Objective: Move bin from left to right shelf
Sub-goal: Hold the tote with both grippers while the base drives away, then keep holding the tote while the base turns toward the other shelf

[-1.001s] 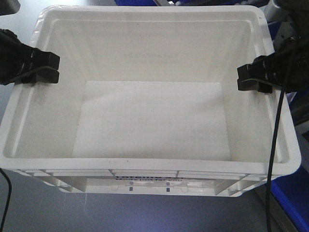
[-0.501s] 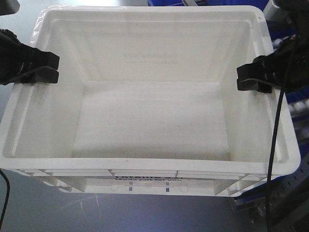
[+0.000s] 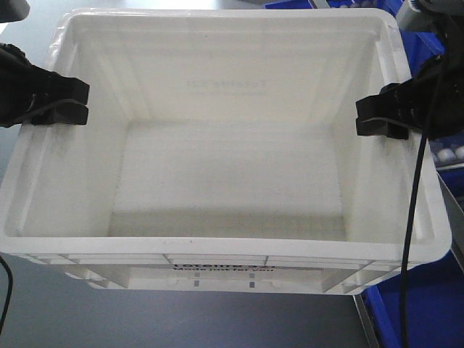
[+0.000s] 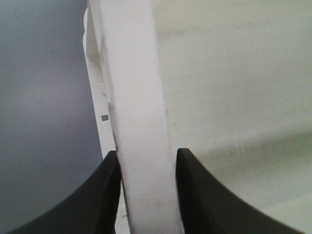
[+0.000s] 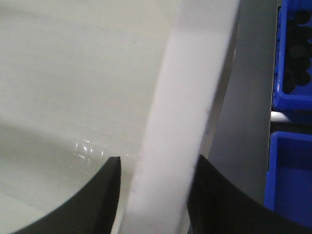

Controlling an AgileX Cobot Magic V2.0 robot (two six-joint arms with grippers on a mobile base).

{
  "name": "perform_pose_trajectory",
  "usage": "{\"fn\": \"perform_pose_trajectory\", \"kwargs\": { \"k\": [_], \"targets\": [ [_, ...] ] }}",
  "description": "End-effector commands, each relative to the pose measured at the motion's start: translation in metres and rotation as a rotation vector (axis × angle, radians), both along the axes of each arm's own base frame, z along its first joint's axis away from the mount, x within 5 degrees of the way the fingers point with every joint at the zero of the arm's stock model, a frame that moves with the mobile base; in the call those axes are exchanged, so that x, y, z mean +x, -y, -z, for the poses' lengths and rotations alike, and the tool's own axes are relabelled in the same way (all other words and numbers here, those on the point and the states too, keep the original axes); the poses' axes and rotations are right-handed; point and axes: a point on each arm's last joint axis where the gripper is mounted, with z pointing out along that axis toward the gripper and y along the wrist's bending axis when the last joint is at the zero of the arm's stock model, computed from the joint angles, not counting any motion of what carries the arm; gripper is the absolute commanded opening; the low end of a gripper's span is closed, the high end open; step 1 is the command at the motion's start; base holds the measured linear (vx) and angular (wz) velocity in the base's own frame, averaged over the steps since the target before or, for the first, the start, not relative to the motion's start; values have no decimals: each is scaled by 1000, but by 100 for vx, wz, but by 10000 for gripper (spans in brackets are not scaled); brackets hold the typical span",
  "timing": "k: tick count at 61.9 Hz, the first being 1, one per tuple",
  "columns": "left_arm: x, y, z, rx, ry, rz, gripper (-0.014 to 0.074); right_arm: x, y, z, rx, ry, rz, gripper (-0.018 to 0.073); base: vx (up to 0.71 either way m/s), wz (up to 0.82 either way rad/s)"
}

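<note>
The bin (image 3: pixel 225 167), a large white tote with black print on its near side, fills the front view and is empty. My left gripper (image 3: pixel 72 104) is clamped on its left rim and my right gripper (image 3: pixel 373 117) on its right rim. In the left wrist view, the white rim (image 4: pixel 139 112) runs between the two black fingers (image 4: pixel 102 200) of the left gripper (image 4: pixel 146 161). The right wrist view has the rim (image 5: pixel 190 97) passing between the fingers (image 5: pixel 224 204) of the right gripper (image 5: pixel 156 163), with the bin's inside to the left.
Blue plastic bins stand at the lower right (image 3: pixel 424 312) and behind the upper right corner (image 3: pixel 428 43). One blue bin (image 5: pixel 295 53) holds dark parts, and another (image 5: pixel 292 170) sits below it. A grey surface (image 3: pixel 145 319) lies under the tote. A black cable (image 3: pixel 413 217) hangs by the right rim.
The tote and both grippers keep their places in the view. The surroundings slide rightward behind them: the blue bins at the top edge shift right and another blue bin appears at the lower right.
</note>
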Motion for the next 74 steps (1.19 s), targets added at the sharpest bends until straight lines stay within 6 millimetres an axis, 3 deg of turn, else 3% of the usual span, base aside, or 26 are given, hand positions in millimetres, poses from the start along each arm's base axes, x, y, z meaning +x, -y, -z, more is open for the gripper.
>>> {"fn": "perform_pose_trajectory", "kwargs": {
  "k": [1, 74],
  "targets": [
    [-9, 3, -31, -60, 162, 28, -4, 1, 4, -23, 0, 160, 18, -4, 48, 11],
    [-9, 3, -31, -60, 163, 28, -4, 1, 4, -23, 0, 157, 18, -4, 49, 12]
  ]
}}
